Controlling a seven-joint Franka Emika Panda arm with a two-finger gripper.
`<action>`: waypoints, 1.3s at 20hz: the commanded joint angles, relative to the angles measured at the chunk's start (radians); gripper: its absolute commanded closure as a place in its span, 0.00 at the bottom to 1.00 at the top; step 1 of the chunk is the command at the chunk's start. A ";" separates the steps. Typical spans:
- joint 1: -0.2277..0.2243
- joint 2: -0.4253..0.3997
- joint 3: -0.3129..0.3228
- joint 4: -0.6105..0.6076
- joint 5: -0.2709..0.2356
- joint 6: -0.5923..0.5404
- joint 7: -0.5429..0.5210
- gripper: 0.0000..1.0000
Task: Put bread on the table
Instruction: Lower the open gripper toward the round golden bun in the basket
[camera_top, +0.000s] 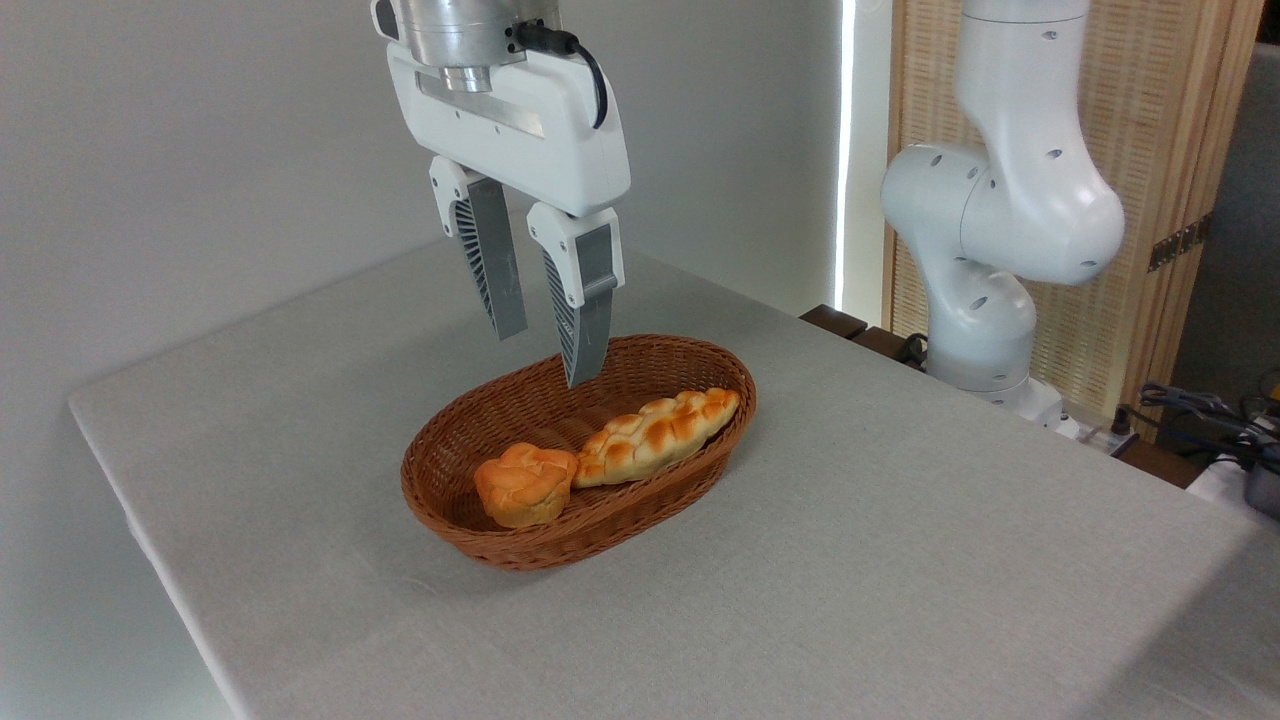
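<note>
Waiting low in the centre of the frame, the bun (525, 484) sits at the near left end of the basket (690, 352), its right side touching the braided loaf (658, 434) that runs up toward the far right rim. Nothing has been lifted yet, so the step in hand looks like the approach before the pick. Above the basket's far left rim, in the upper middle of the frame, the gripper (549, 357) hangs with its two fingers spread apart and nothing between them. To take the bun it would likely need to come toward the camera and down, straddling the bun without catching the loaf or the wicker wall. All around the basket the table (900, 560) offers bare light grey cloth, flat and uncluttered, for setting the bun down. Farther back, at upper right, stands a second white robot arm before a slatted wooden screen (1160, 130); a plain pale wall fills the left.
</note>
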 joint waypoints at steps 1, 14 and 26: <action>0.000 0.008 0.000 0.011 0.011 -0.027 -0.003 0.00; -0.042 -0.054 -0.038 -0.142 -0.004 0.008 -0.006 0.00; -0.088 -0.022 -0.109 -0.377 0.002 0.339 0.029 0.00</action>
